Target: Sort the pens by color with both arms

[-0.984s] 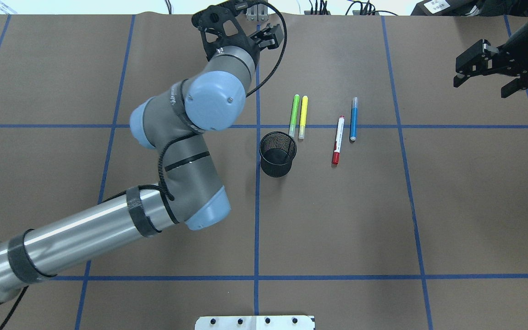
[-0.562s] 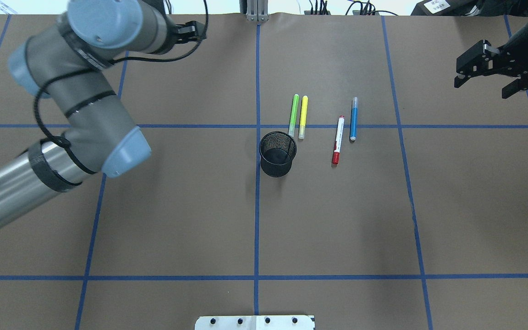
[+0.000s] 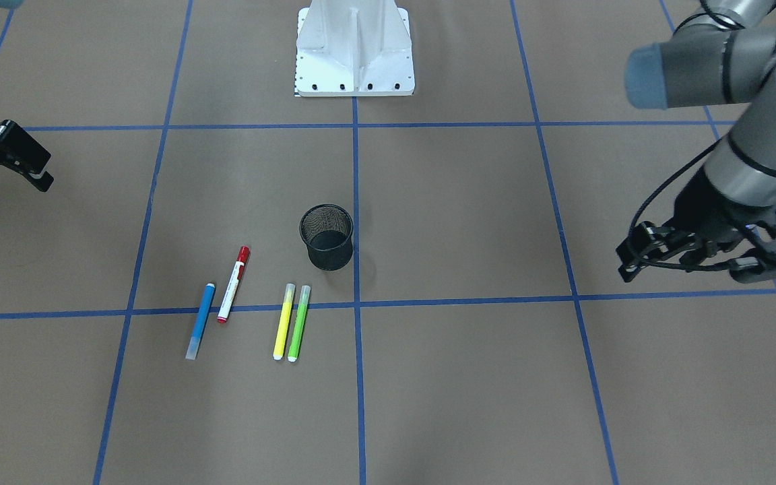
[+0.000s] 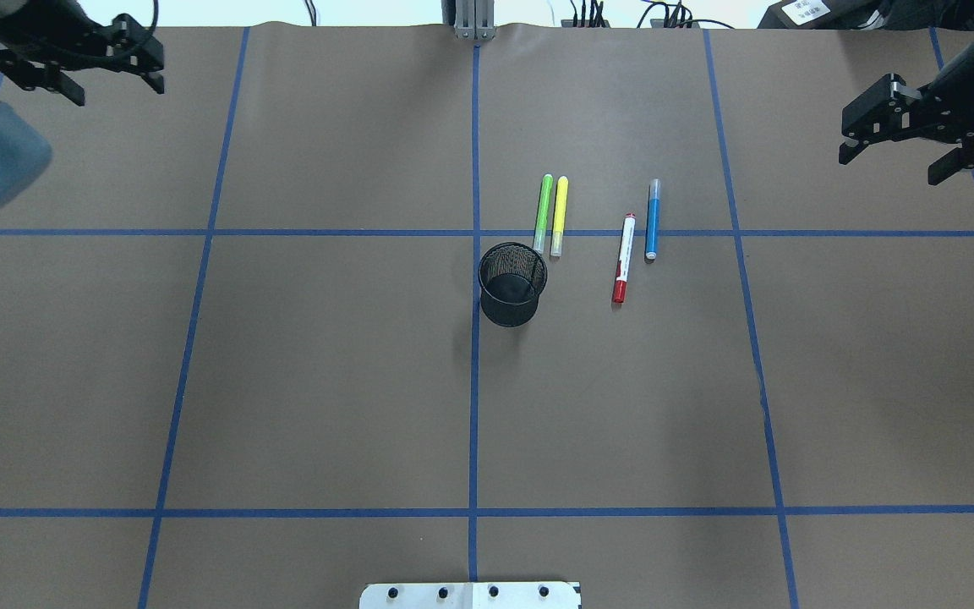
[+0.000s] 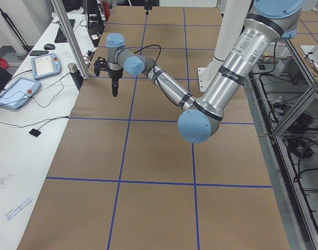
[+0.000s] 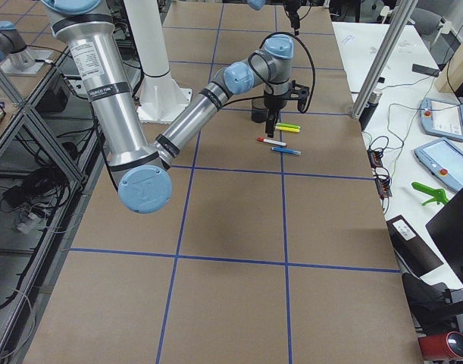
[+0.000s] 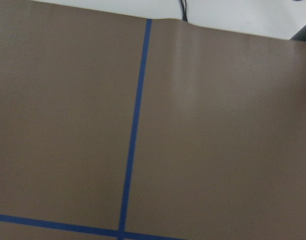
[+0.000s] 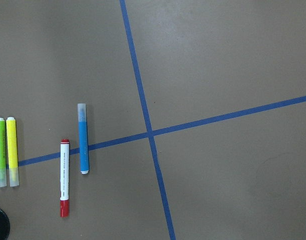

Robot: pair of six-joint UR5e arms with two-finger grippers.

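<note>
Four pens lie flat on the brown table just right of centre. The green pen (image 4: 543,213) and the yellow pen (image 4: 559,216) lie side by side, almost touching. The white pen with a red cap (image 4: 623,258) and the blue pen (image 4: 652,219) lie a little further right, slightly apart. The right wrist view shows the blue pen (image 8: 82,138) and the red-capped pen (image 8: 65,177) from above. My left gripper (image 4: 119,89) hangs open and empty over the far back left corner. My right gripper (image 4: 889,167) hangs open and empty at the back right, well away from the pens.
A black mesh cup (image 4: 512,284) stands upright just in front of the green and yellow pens. The white pedestal base (image 3: 354,50) sits at the robot's edge. Blue tape lines cross the table. The left wrist view shows bare table cover, tape and a white surface with cables beyond.
My left arm has swung from over the back centre of the table out to the far back left corner. The right arm, the pens and the cup have not moved.
</note>
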